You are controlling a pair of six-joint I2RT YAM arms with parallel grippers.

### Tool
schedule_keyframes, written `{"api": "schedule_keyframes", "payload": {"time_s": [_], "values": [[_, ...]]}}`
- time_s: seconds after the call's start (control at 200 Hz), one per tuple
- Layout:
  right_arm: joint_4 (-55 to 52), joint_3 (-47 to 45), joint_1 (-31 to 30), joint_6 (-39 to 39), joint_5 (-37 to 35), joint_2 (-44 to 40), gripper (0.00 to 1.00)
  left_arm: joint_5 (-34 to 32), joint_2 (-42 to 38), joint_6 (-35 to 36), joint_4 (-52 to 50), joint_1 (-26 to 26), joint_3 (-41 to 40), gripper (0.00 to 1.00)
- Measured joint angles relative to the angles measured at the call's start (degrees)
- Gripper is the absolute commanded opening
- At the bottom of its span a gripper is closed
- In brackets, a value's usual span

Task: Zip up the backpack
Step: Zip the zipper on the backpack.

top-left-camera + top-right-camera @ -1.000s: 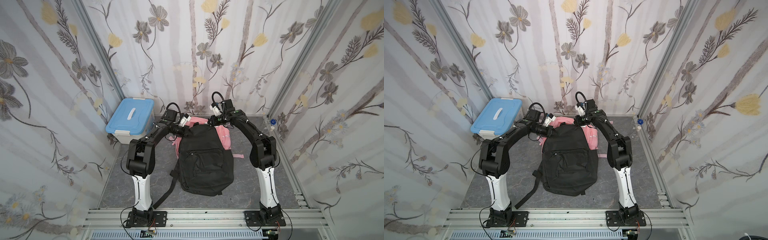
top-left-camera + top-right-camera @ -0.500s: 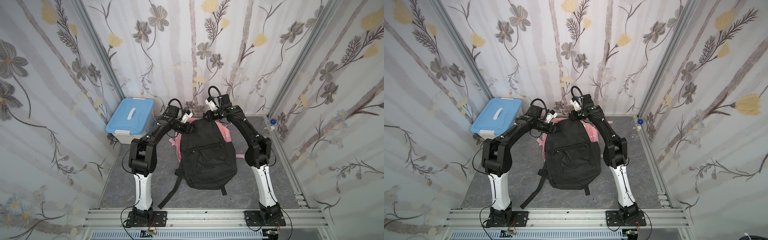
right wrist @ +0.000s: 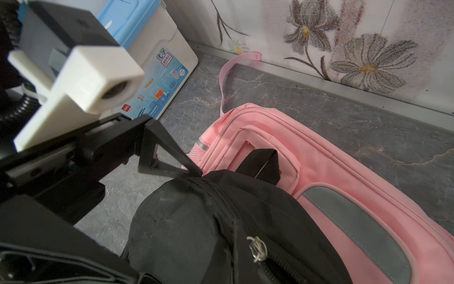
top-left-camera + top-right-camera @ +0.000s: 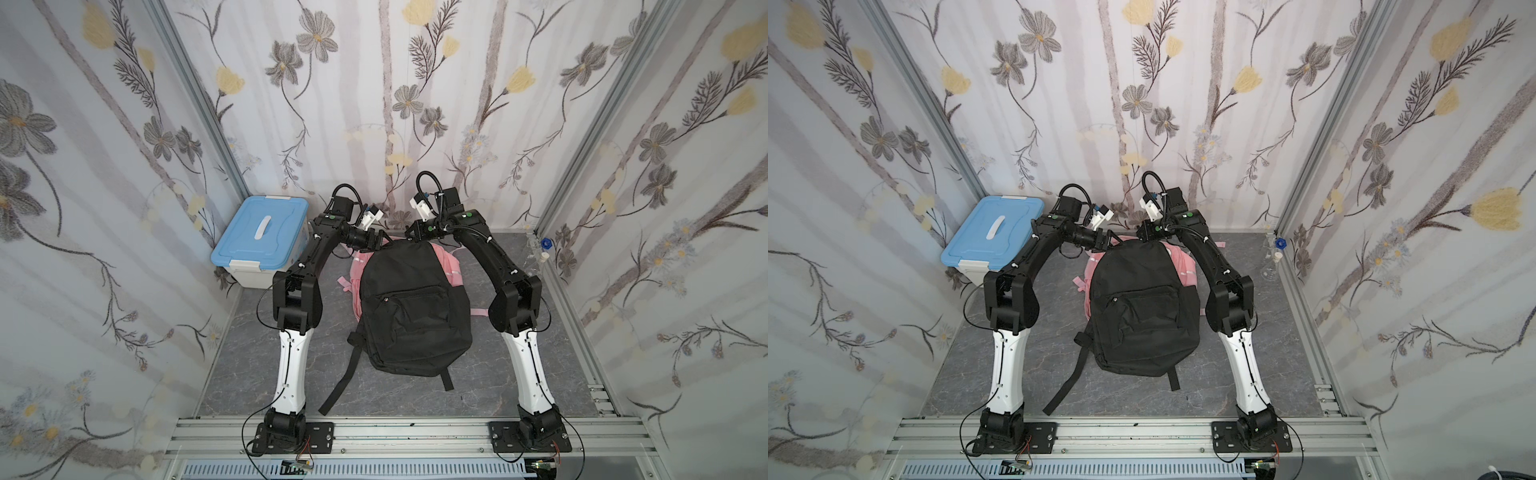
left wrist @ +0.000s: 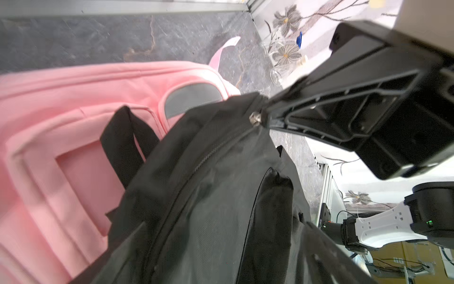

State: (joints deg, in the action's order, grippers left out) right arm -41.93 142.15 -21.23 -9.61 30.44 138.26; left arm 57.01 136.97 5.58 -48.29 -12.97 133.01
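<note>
The pink backpack (image 4: pixel 448 266) (image 3: pixel 344 177) lies flat at the back of the floor, mostly covered by a black backpack (image 4: pixel 411 307) (image 5: pixel 221 196) lying on it. My right gripper (image 4: pixel 413 237) (image 5: pixel 268 117) is at the black backpack's top, shut on its zipper pull beside the silver slider (image 5: pixel 255 118). The zipper line behind the slider looks closed. My left gripper (image 4: pixel 379 241) stands open at the black backpack's top left corner, one finger (image 3: pixel 169 159) touching the fabric. No zipper pull of the pink backpack shows.
A white box with a blue lid (image 4: pixel 262 237) stands in the back left corner, close to my left arm. Small glass items (image 4: pixel 540 255) sit by the right wall. A black strap (image 4: pixel 343 374) trails toward the front rail. Floral walls enclose three sides.
My left gripper has opened and let go of the black backpack's top. Both wrists shifted toward the back wall, the bag's top with them. The right gripper stayed shut.
</note>
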Motion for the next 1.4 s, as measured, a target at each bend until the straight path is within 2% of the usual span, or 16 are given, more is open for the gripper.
{"api": "schedule_keyframes", "payload": {"time_s": [0.18, 0.48, 0.659, 0.824, 1.019, 1.229, 1.399], "values": [[-0.2, 0.2, 0.3, -0.2, 0.9, 0.1, 0.00, 3.7, 7.4, 3.0, -7.0, 0.2, 10.8, 1.00], [-0.2, 0.4, 0.5, -0.6, 1.1, 0.7, 0.00, 13.0, 13.7, 3.6, -8.3, 0.3, 14.5, 1.00], [-1.0, 1.1, 0.5, -1.1, 1.1, 1.4, 0.00, 17.4, 17.3, 1.6, -6.3, -0.6, 17.0, 1.00], [-2.3, 4.3, 0.5, -1.5, 2.0, 2.6, 0.00, 16.9, 17.9, 0.9, -5.8, 0.0, 18.4, 1.00], [-2.8, 4.8, 0.4, -3.2, 5.4, 1.4, 0.00, 15.9, 17.8, 0.3, -4.1, 3.9, 19.8, 1.00], [-2.8, 5.0, 0.2, -4.5, 9.1, -1.8, 0.00, 15.4, 16.5, -3.7, 0.9, 7.8, 20.2, 1.00], [-3.3, 5.7, -0.6, -5.7, 10.0, -2.1, 0.00, 17.9, 16.3, -7.4, 5.4, 7.4, 21.2, 1.00]]}}
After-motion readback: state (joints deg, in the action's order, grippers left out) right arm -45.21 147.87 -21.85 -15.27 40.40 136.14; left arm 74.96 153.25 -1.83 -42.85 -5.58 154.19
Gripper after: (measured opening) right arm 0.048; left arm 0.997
